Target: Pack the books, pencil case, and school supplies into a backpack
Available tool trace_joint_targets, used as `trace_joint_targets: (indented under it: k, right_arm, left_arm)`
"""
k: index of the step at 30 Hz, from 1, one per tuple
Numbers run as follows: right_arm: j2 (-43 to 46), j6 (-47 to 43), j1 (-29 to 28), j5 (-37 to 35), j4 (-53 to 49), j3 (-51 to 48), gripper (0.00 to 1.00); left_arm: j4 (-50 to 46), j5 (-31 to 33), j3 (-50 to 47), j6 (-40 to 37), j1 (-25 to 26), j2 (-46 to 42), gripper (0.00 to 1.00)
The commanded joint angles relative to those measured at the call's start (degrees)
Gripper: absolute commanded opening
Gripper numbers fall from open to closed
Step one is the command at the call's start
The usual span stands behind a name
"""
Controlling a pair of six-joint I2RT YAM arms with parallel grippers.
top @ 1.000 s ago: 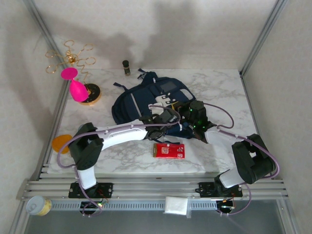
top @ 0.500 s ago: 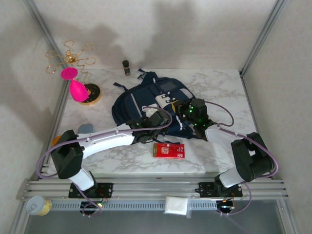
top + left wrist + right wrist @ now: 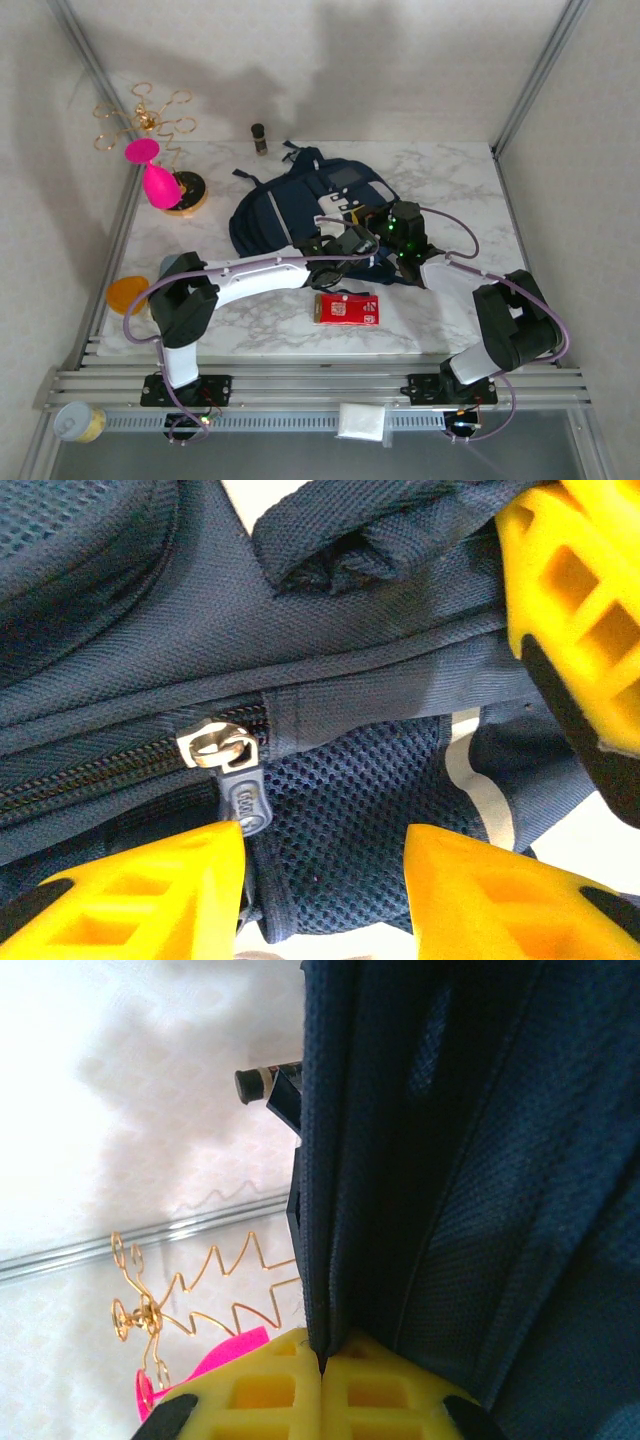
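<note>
Backpack (image 3: 290,210) lies at mid-table, navy, its straps trailing toward the far side. Nearest, a red packet (image 3: 346,308) lies flat just near of it. At its near right edge the left gripper (image 3: 325,880) stands partly open with nothing between the jaws, the zip pull (image 3: 232,765) just beside one finger. Next to it the right gripper (image 3: 322,1385) is clamped tight on a fold of the navy fabric. Farther off, a pink ornament (image 3: 155,180) stands far left, and a small bottle (image 3: 259,138) at the far edge
</note>
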State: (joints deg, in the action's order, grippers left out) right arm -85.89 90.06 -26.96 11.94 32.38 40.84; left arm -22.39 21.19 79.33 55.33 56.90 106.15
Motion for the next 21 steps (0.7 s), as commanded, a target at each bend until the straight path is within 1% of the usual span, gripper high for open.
trace_joint_targets:
  k: [1,5,7,10,12,15,18,21]
  right_arm:
    - [0.2,1.2,0.0,2.4,7.6,3.4,0.0]
    - [0.1,1.0,-0.1,2.5,7.7,3.4,0.0]
    - [0.0,1.2,-0.1,2.3,7.7,3.3,0.0]
    - [0.2,1.3,-0.1,2.3,8.0,3.3,0.0]
    - [0.4,1.1,-0.3,2.1,7.7,3.3,0.0]
    - [0.5,1.7,-0.6,1.8,7.6,3.0,0.0]
    - [0.5,1.9,-0.8,1.9,8.0,2.8,0.0]
    - [0.9,1.8,-0.7,1.5,7.8,2.5,0.0]
  left_arm:
    - [-5.5,5.7,0.6,6.3,-0.5,0.7,0.46]
    - [-3.4,6.3,-0.8,7.0,-1.3,0.7,0.44]
    - [-1.1,5.3,-1.1,6.1,-2.2,0.9,0.43]
    - [-2.0,5.9,0.9,6.3,-3.3,2.4,0.42]
    - [-0.1,6.5,1.0,5.6,-3.6,2.7,0.41]
    - [1.7,5.4,2.2,4.9,-4.3,4.0,0.36]
    - [0.7,6.9,3.6,5.2,-4.5,5.3,0.33]
    - [1.3,7.5,2.8,5.6,-5.2,4.9,0.27]
